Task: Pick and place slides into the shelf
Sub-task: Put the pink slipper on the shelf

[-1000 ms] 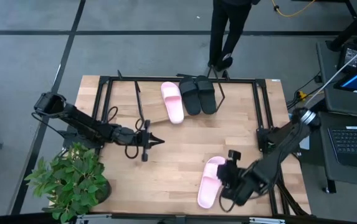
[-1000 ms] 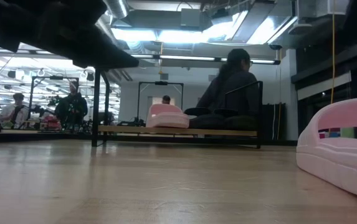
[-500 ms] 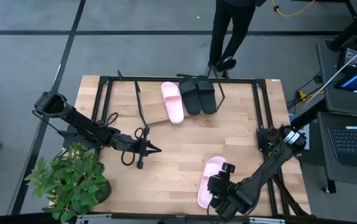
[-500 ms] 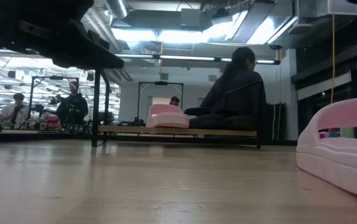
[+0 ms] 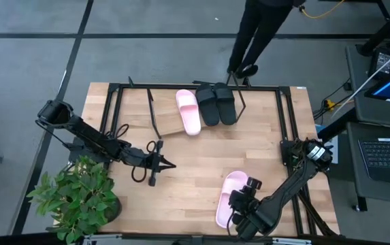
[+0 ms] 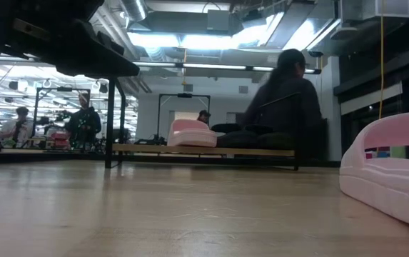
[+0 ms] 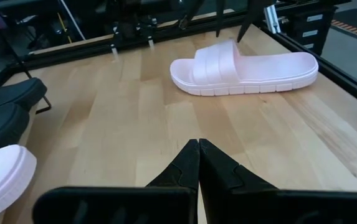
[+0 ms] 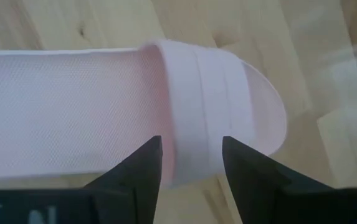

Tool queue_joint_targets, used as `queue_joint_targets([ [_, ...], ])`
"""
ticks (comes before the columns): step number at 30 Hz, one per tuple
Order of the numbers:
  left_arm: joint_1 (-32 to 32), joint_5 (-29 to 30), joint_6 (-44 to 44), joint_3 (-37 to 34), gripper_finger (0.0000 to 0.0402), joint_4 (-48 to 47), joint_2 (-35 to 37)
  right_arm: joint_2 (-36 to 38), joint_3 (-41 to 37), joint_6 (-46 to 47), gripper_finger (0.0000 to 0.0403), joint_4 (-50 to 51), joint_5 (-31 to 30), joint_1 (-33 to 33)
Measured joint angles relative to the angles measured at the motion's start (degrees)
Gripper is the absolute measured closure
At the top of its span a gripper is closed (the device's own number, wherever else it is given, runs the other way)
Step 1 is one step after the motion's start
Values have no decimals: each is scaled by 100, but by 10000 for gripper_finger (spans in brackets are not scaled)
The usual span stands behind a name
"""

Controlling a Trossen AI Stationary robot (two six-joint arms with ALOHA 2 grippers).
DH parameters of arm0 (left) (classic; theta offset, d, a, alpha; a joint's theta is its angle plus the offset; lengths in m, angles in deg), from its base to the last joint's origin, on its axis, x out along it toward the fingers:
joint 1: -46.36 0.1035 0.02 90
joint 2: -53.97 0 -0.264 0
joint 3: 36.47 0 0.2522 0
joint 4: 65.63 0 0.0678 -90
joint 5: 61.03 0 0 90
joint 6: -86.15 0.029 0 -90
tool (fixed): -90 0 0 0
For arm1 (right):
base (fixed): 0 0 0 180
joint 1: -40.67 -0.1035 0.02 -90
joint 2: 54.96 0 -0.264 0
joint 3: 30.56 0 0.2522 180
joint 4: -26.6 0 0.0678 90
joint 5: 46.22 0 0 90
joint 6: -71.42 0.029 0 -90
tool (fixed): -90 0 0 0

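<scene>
The last pink slide (image 5: pixel 228 198) lies alone on the bare wood near the front edge of the table (image 5: pixel 201 160), well apart from the shelf (image 5: pixel 171 124) at the back, where the other pink slide (image 5: pixel 188 111) and the two black slides (image 5: pixel 216 103) already rest side by side. It looks like moulded foam: light, slightly springy, matte, with a finely dimpled footbed, a ribbed sole edge and a wide, smooth, grooved strap arching over the toe end. That strap is probably the best place to take hold, since it is raised and narrow enough to pinch, while the flat sole would likely flex or slide. The right gripper (image 8: pixel 190 163) hangs directly over the strap with its fingers partly open, one on each side of it. The left gripper (image 7: pixel 199 163) waits at mid-table, fingers pressed together and empty.
</scene>
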Motion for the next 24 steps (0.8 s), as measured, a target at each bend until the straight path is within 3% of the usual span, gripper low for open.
queue_joint_targets([
  [6,2,0,2,0,401,0,0,-35,0,142,233,-78,229,0],
  [14,4,20,5,0,401,2,0,-415,0,142,233,452,198,2],
  [24,4,24,8,0,401,2,0,-610,2,129,233,430,149,51],
])
